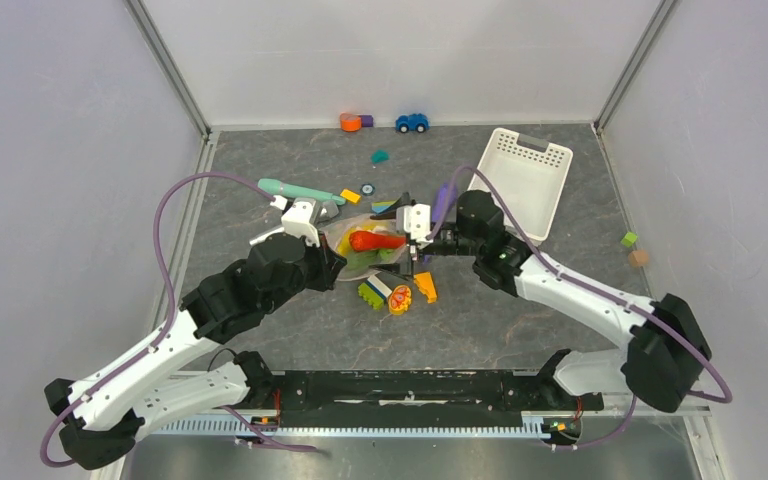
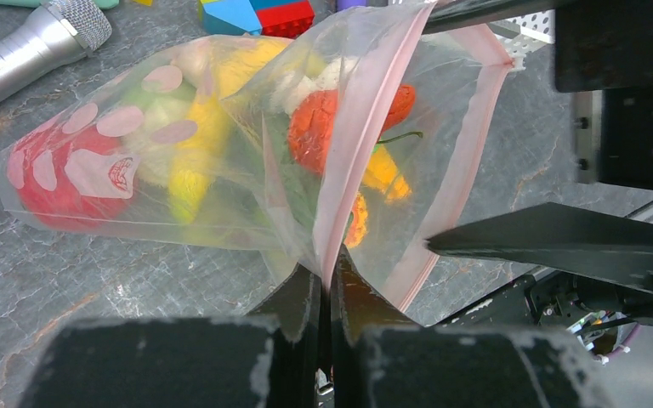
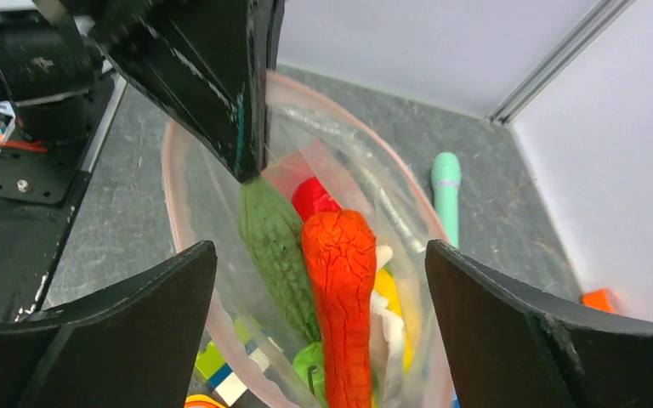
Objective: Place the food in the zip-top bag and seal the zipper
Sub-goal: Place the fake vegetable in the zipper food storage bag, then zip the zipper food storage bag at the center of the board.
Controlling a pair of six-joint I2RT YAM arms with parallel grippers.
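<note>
The zip-top bag (image 2: 136,195) lies on the grey table with its mouth held up and open. Inside it show a red tomato (image 2: 51,187), a yellow banana (image 2: 191,170), a green cucumber (image 3: 276,246) and an orange-red carrot (image 3: 340,289). My left gripper (image 2: 332,280) is shut on the pink zipper (image 2: 366,127) at the mouth's edge. My right gripper (image 3: 319,246) stands open just over the mouth. The carrot lies between its fingers with a gap on each side. In the top view the two grippers, left (image 1: 345,262) and right (image 1: 412,250), are apart, with the carrot (image 1: 375,241) showing between them.
A white slotted basket (image 1: 525,175) stands at the back right. Building blocks (image 1: 390,290) lie just in front of the bag. A teal stick (image 1: 295,188) and a silver microphone (image 2: 25,47) lie behind it. A blue toy car (image 1: 412,122) sits by the back wall.
</note>
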